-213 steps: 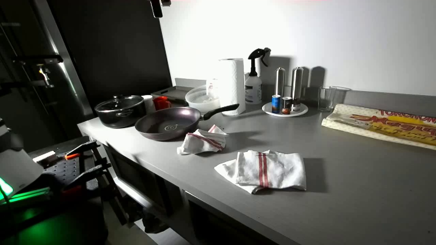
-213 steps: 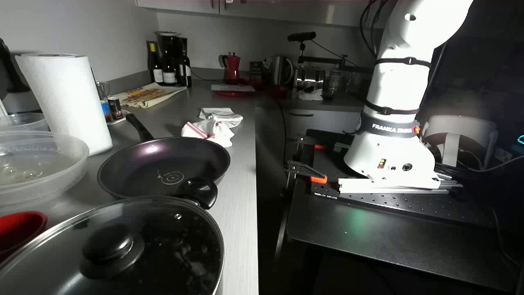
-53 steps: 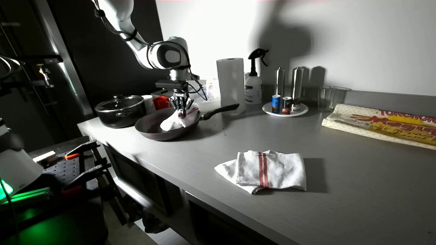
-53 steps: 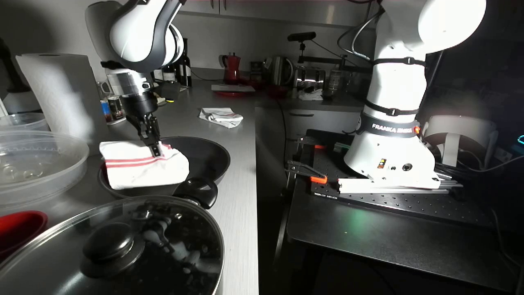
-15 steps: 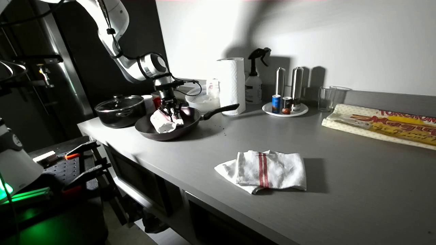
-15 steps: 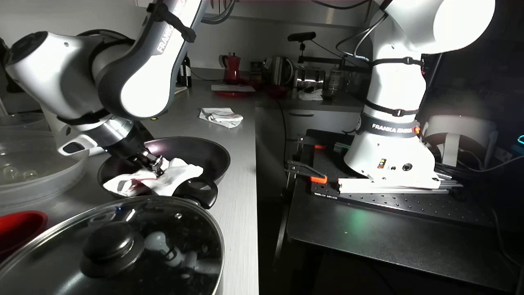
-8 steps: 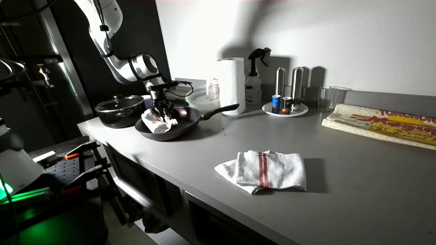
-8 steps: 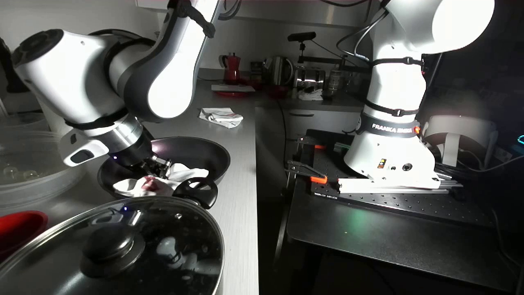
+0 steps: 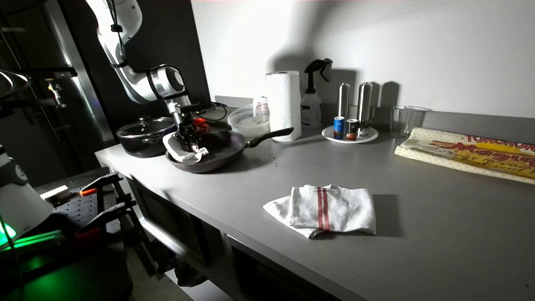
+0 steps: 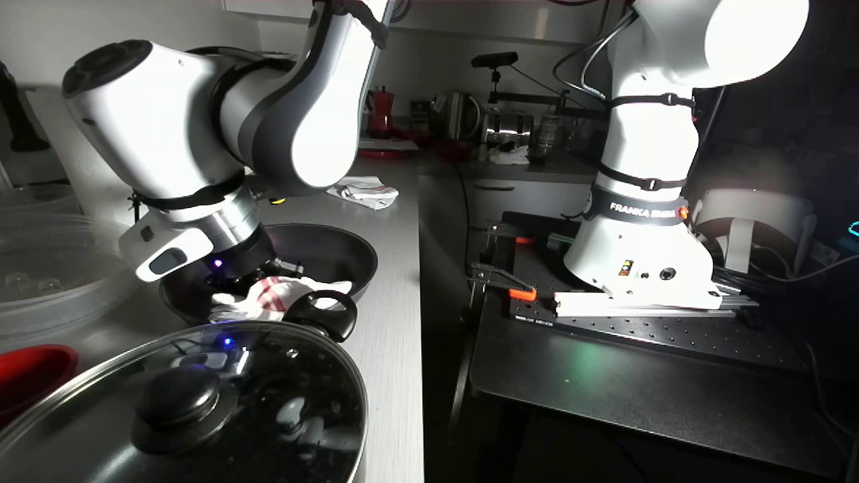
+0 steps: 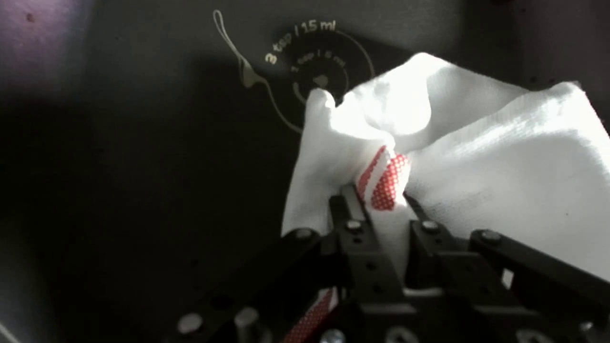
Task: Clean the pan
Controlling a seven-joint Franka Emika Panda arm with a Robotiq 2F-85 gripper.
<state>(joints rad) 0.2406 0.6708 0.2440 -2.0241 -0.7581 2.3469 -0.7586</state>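
Your gripper point(image 11: 381, 205) low within the pan point(image 9: 228, 146), its jaws nearly together on a pinched fold of striped cloth point(image 11: 476, 166).
In an exterior view, the pan stands left of centre, just beside the lidded pot point(image 9: 146, 142); your widest room on the countertop point(image 9: 418, 225) lies right of the pan's handle point(image 9: 273, 133), around the folded towel point(image 9: 334, 211). In an exterior view, the counter edge point(image 10: 417, 376) runs down mid-frame, near the pan's right rim; the pot handle point(image 10: 327, 320) overlaps the pan's lower rim in view. In the wrist view, the dark-grey pan floor bears pale measuring rings point(image 11: 320, 78) at top centre and dark specks point(image 11: 533, 79) at upper right.
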